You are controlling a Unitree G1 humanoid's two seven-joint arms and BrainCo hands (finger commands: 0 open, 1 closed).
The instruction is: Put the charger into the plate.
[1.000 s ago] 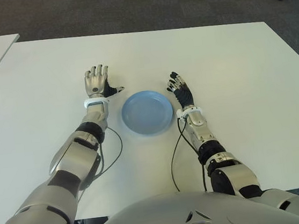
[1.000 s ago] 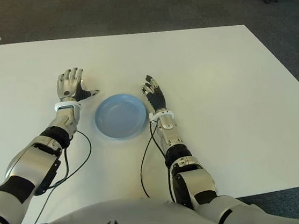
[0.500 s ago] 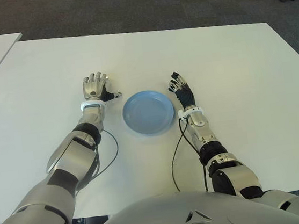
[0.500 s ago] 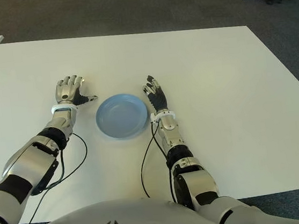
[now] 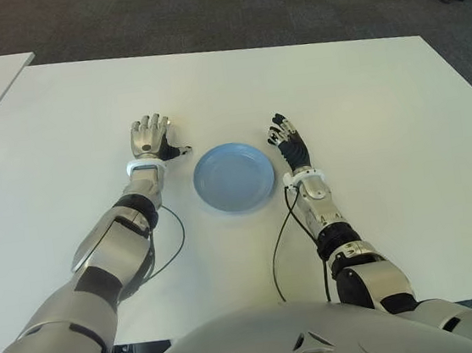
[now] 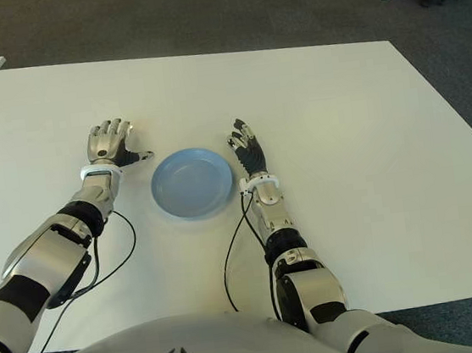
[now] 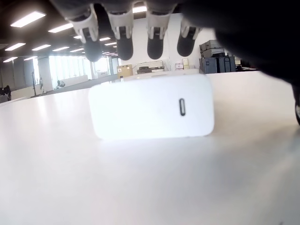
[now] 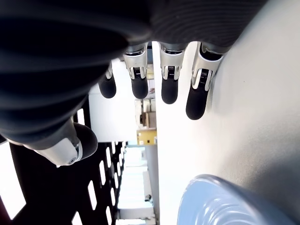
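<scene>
A small white rectangular charger (image 7: 152, 106) lies on the white worktop (image 5: 363, 94) under the left hand (image 5: 150, 138), fingers spread above it. The right hand (image 5: 289, 144), fingers relaxed, shows right of the round blue plate (image 5: 233, 177).

text: none readable | labels: none | brands: none | numbers: none | signs: none

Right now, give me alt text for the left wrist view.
A white charger lies on the white table under the left hand, its single port facing the camera. The fingers hang spread above it and hold nothing.
</scene>
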